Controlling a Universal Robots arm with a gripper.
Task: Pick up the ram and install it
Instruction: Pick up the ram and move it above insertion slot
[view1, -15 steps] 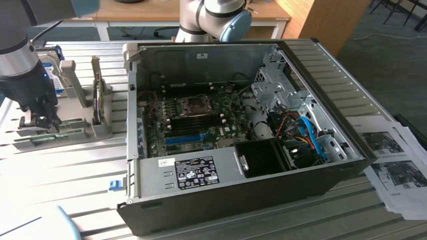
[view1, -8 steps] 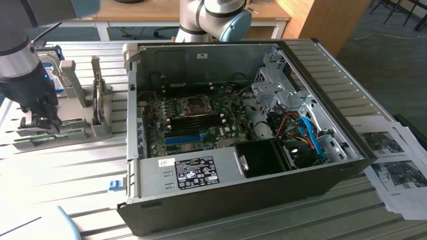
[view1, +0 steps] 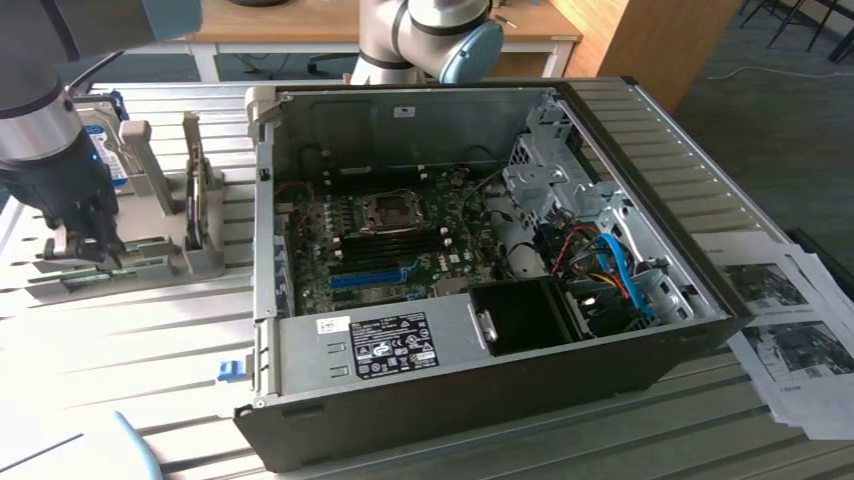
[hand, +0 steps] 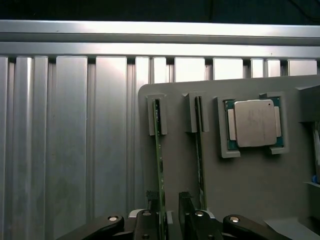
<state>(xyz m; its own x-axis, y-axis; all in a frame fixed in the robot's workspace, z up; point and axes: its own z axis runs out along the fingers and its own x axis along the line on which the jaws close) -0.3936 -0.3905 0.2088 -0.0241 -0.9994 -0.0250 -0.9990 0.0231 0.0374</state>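
Ram (hand: 159, 150): thin green stick, standing on its long edge in a slot of the grey holder (hand: 225, 190), its near end sitting right between the tips of the pincer (hand: 168, 196). Pincer only partly open, one of the fingers (hand: 186, 205) on each side of the stick, nothing pinched. A clear gap shows on one side; on the other the finger is very close, and contact cannot be told. Ram not lifted, seated in its slot, running straight away from the pincer. Just outside one finger, a second stick (hand: 200, 150) of the same kind stands parallel in its own slot, apart from the first. Further out on that same side, a square silver processor (hand: 255, 122) lies flat in a corner-framed recess of the holder. Under and past the holder on the opposite side, a slatted metal table (hand: 75, 140). In the exterior view the arm (view1: 40, 110) comes down over the holder (view1: 147, 262) with the pincer (view1: 83, 248) low at it. Behind the pincer, a hard drive (view1: 104, 140) with a blue label stands upright. Well off to the side, on the exterior view's right of the pincer, an open computer case (view1: 667, 180) lies on its side, with the motherboard (view1: 387, 240) exposed and a labelled power supply (view1: 387, 345) at its near end. Beyond the case, farthest from the pincer, printed sheets (view1: 787, 310) lie on the table.
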